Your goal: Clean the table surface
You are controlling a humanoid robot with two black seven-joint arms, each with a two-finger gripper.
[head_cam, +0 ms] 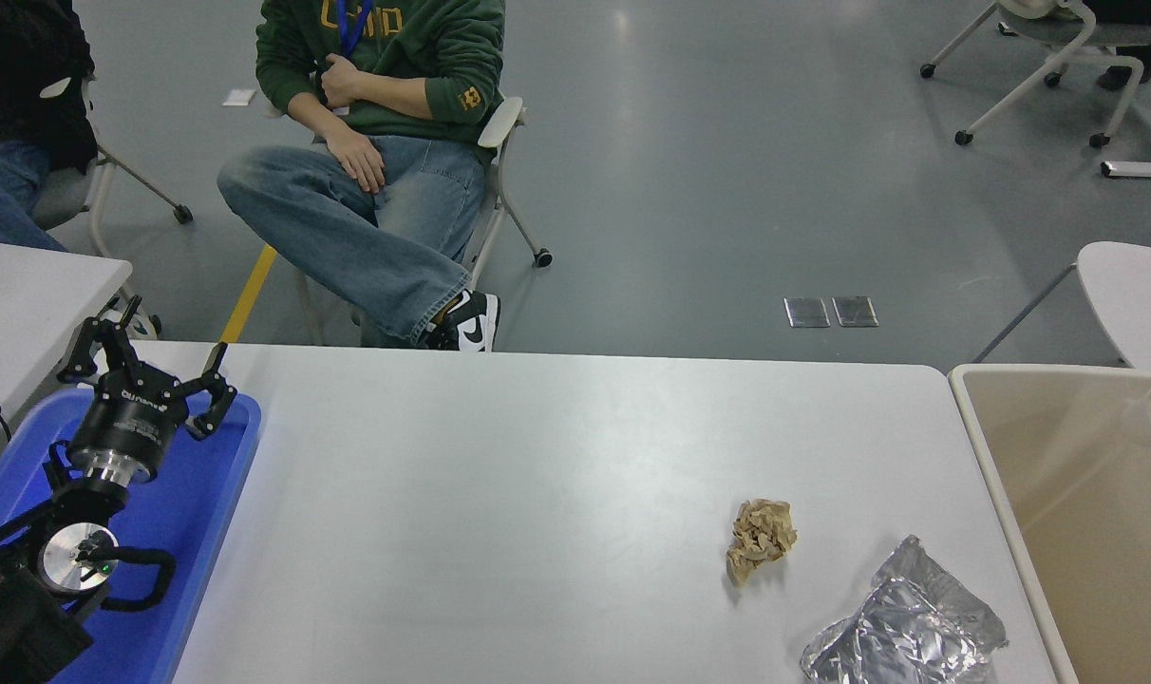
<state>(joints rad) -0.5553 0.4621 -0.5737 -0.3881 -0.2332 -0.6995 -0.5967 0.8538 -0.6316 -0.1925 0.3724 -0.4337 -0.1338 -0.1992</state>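
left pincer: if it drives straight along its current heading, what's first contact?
Likely nothing on the table: the left pincer, open over the blue tray, points up and away past the table's far edge. Depth is unclear.

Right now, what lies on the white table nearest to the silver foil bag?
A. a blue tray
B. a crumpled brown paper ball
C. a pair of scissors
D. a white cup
B: the crumpled brown paper ball lies on the table just up and left of the foil bag, apart from it; nothing else lies near.
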